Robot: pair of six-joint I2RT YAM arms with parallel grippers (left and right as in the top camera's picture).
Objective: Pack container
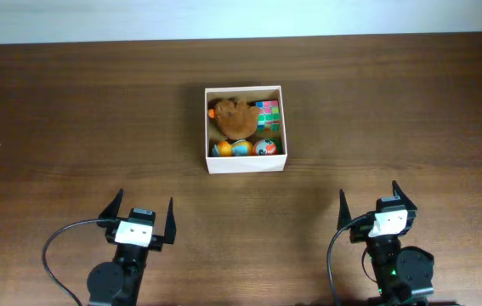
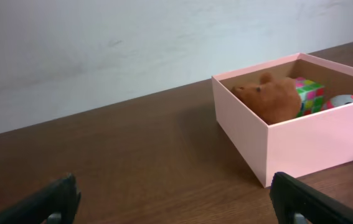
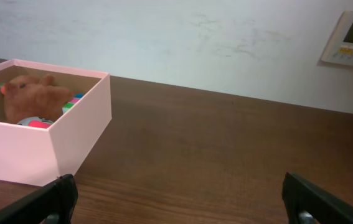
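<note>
The container (image 1: 246, 165) is a square pink-walled box at the middle of the table, toward the back. Inside it lie a brown plush toy (image 1: 235, 119), a multicoloured cube (image 1: 268, 113) and small round toys (image 1: 241, 149) along the front wall. It also shows in the left wrist view (image 2: 313, 146) and the right wrist view (image 3: 20, 146), with the plush (image 2: 274, 98) inside. My left gripper (image 1: 145, 217) is open and empty near the front edge, left of the box. My right gripper (image 1: 368, 204) is open and empty at the front right.
The brown wooden table (image 1: 70, 127) runs to a white wall at the back. A wall control panel (image 3: 350, 38) shows in the right wrist view. Black cables (image 1: 53, 246) loop beside both arm bases.
</note>
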